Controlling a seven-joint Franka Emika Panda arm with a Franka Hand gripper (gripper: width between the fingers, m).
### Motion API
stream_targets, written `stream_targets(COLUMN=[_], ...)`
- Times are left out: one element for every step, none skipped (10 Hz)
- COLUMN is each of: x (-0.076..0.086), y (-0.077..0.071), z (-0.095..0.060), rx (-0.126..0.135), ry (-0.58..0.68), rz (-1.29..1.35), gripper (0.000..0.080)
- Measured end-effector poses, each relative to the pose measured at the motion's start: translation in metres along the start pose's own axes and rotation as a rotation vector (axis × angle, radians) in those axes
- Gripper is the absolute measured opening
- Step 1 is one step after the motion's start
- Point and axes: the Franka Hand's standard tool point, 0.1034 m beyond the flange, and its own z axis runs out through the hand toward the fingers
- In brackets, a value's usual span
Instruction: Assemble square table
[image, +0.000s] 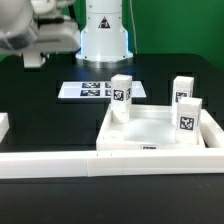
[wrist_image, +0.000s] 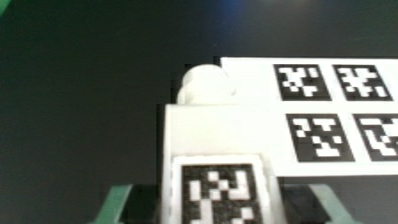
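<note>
The square table top is resting inverted on the surface against the rails, 3 legs standing in it; the fingers are pinching the 4th leg left of the marker board.

A black tabletop fills most of the room I can see, matte and evenly lit, with no hard shadows. Behind it rises a flat green backdrop. Nothing of floor or windows shows from here.
</note>
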Motion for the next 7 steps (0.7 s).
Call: stream_targets(x=[-0.001, 0.001, 0.005, 0.010, 0.009, 0.015, 0.019], y=[0.001, 0.000, 0.000, -0.010, -0.033, -0.056, -0.070], z=[0.001, -0.003, -0.009, -0.029, -0.062, -0.095, -0.118], rx=[0.000, -0.012, -0.027, -0.052, -0.066, -0.082, -0.091], ry=[0.049, 0.133, 0.203, 0.305, 0.398, 0.528, 0.586], rz=[-0.001, -0.010, -0.013, -0.013, 0.003, 0.015, 0.039], gripper=[0.0287, 0.0287, 0.0287, 0.0287, 0.0287, 0.0287, 0.0287])
